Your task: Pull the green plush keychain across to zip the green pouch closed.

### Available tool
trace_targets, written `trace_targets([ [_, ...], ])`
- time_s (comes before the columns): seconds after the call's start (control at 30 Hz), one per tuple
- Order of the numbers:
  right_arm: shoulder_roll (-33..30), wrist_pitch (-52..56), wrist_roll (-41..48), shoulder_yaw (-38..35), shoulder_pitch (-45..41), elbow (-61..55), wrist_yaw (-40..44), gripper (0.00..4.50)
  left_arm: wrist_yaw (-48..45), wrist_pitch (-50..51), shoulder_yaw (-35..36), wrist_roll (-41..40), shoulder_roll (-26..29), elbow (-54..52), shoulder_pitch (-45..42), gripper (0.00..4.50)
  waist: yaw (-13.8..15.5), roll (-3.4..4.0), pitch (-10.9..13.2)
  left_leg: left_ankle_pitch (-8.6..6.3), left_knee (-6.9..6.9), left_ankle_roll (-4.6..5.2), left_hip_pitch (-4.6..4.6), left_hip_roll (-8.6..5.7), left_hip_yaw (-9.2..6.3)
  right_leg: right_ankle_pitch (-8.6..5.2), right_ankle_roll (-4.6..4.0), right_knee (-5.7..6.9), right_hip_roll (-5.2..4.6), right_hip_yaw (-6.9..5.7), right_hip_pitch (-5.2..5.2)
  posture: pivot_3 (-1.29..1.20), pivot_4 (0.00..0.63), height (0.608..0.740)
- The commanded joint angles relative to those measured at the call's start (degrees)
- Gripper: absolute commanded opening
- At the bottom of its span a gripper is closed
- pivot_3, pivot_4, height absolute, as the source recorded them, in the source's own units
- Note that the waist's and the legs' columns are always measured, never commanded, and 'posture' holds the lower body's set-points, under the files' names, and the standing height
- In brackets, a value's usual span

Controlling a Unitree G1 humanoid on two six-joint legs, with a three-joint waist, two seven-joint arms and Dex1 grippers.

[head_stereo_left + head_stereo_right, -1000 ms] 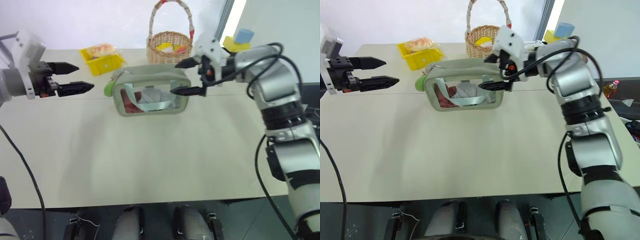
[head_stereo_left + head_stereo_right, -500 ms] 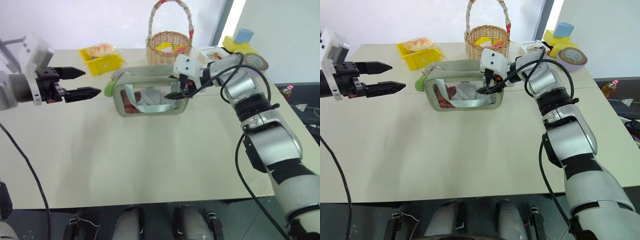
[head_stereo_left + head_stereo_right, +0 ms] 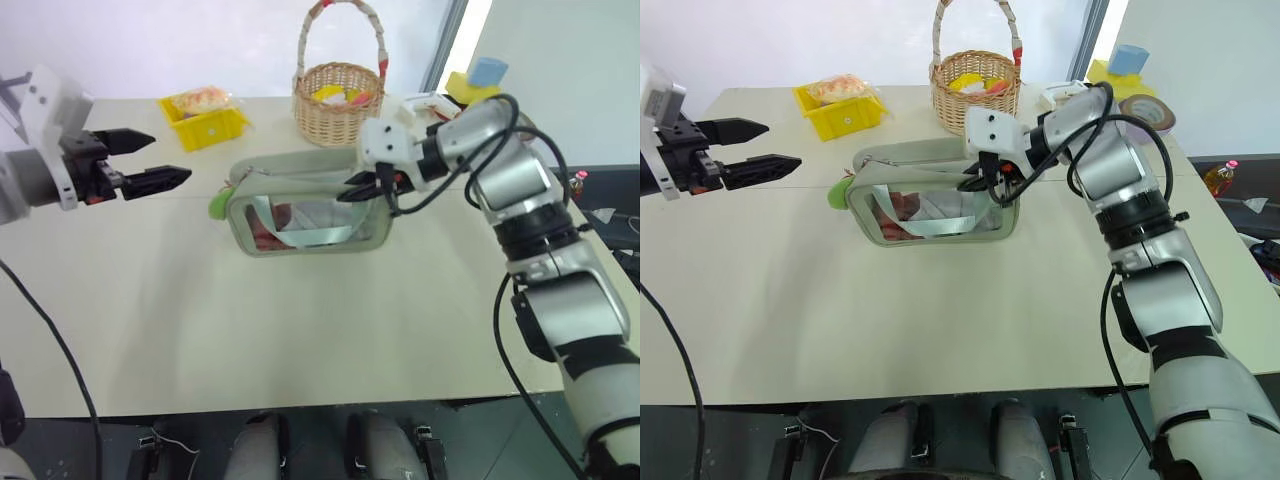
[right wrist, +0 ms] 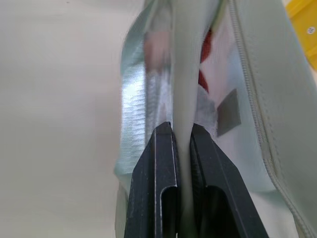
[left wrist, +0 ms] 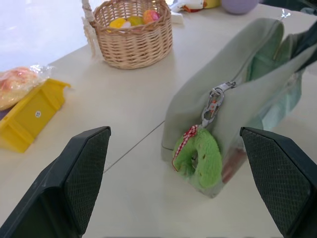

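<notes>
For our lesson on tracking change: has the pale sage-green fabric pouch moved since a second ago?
Yes. The pale sage-green fabric pouch has shifted toward the robot's right and nearer the robot, leaving a wider gap from the wicker basket.

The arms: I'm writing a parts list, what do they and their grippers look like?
Both arms are silver-grey segments with black joints and loose black cables. The left gripper and right gripper each have two black tapered fingers on a white housing, with cross-hatched pads.

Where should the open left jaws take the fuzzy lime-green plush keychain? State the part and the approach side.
Grip the fuzzy lime-green plush keychain across its rounded body, below the metal clasp. Come in from the pale sage-green fabric pouch's left end, where it hangs clear; the left gripper already faces it.
</notes>
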Motion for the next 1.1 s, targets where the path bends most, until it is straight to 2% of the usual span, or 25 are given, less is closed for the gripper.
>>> trace_targets([
  [0.03,-0.5,5.8,1.7,-1.0,1.0,-7.2,-0.8,0.03,0.0,-1.7,-0.1,0.0,0.0,0.1,-2.2,4.50,-0.1,0.00,0.0,0.00,0.00,0.00,0.00,0.00,0.00,0.00,0.00,0.00,0.00,0.00,0.00,0.00,0.150,0.739],
  [0.13,0.2,11.0,1.7,-1.2,1.3,-10.0,-2.9,0.03,-0.2,-2.5,-1.2,0.5,-0.5,1.1,-3.4,4.50,0.0,0.00,0.0,0.00,-0.02,0.00,0.01,0.00,-0.01,0.00,0.00,0.01,0.03,-0.01,-0.01,0.00,0.150,0.739],
  [0.27,0.0,11.7,1.8,-1.3,1.2,-11.0,-4.1,0.03,-0.4,-3.7,-2.6,1.0,-1.3,2.3,-4.4,4.50,0.0,0.00,0.0,0.00,-0.01,0.00,0.01,-0.01,-0.01,0.00,0.00,0.01,0.03,-0.01,-0.01,0.00,0.150,0.739],
  [0.37,-0.6,10.6,1.4,-1.7,1.1,-10.6,-5.3,1.02,-0.9,-4.8,-3.8,1.5,-1.7,3.3,-5.1,4.50,0.1,0.00,0.0,0.00,-0.01,0.00,0.01,-0.03,0.00,0.00,0.00,0.00,0.02,-0.01,-0.01,0.00,0.150,0.739],
  [0.47,-2.8,11.9,2.2,-3.5,0.3,-11.3,-5.2,2.47,-1.6,-5.4,-4.3,2.0,-1.5,4.3,-5.6,4.50,0.2,0.00,0.0,0.00,0.00,0.00,0.00,-0.03,0.00,0.00,0.00,0.00,0.02,0.00,-0.01,0.00,0.150,0.739],
  [0.73,-10.3,18.0,5.5,-6.0,3.1,-18.1,-4.3,2.47,-3.4,-6.9,-4.9,3.7,-0.7,6.9,-5.2,4.50,0.2,-0.01,0.0,0.00,0.00,0.01,0.00,-0.05,-0.01,0.00,0.00,-0.02,0.01,-0.01,0.00,0.00,0.150,0.739],
  [0.97,-9.6,15.9,5.3,-4.9,8.7,-18.9,-7.7,2.47,-6.1,-8.7,-7.4,6.6,0.0,7.9,-4.0,4.50,0.2,-0.01,0.0,0.00,0.00,0.01,0.00,-0.05,0.01,0.00,0.00,-0.02,0.02,0.00,0.00,0.00,0.150,0.739],
  [1.07,-9.6,12.0,5.4,-4.1,12.0,-18.6,-7.7,1.68,-8.0,-10.4,-9.1,8.3,0.7,7.9,-1.7,4.50,0.2,-0.01,0.0,-0.01,-0.01,0.01,0.00,-0.05,0.00,0.00,0.00,-0.03,0.02,0.00,0.00,0.00,0.150,0.739],
  [1.1,-9.7,10.8,5.2,-3.9,12.5,-18.7,-7.7,1.19,-8.7,-11.1,-9.6,8.8,0.9,7.7,-0.8,4.50,0.2,-0.01,0.0,-0.01,-0.01,0.01,0.01,-0.05,0.00,0.00,0.00,-0.03,0.02,0.00,0.00,0.00,0.150,0.739],
])
